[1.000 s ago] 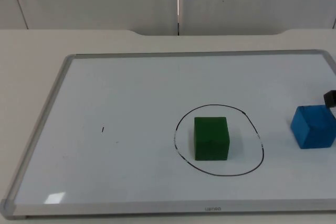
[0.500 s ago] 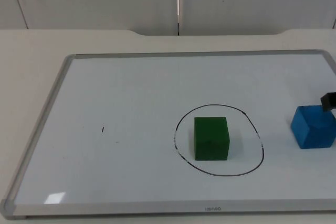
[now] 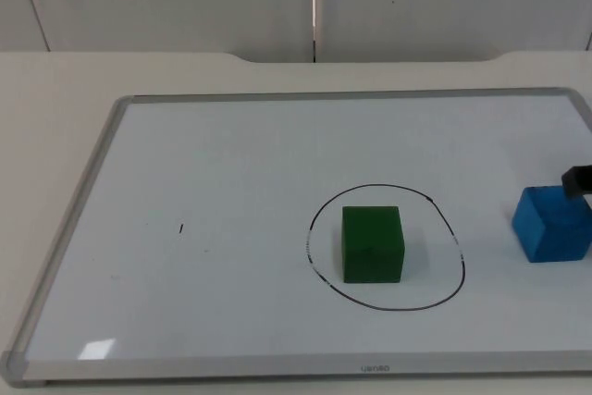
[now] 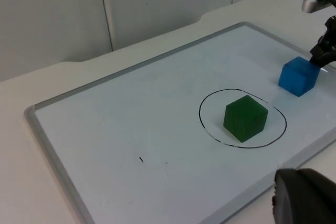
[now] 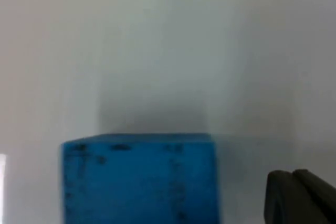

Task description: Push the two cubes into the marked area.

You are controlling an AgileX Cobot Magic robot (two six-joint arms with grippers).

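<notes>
Since a second ago the right end effector has crept slightly left and down toward the blue cube; both cubes sit where they were. Right end effector now at the cube's far right top corner, touching or just beside it; its fingers are together. In the left wrist view the same end effector hangs just behind the blue cube.

Green cube already inside the marked circle on the whiteboard, which lies on the counter. Blue cube is well outside the circle, to its right, near the board's right edge. Left end effector waits off the near board edge; fingers shut.

Step in hand: push blue cube left into the circle. To do it well, probably drop the end effector low on the cube's right face, centred, so it slides without spinning. Push straight toward the gap right of the green cube, and stop before knocking the green one out over the line.
</notes>
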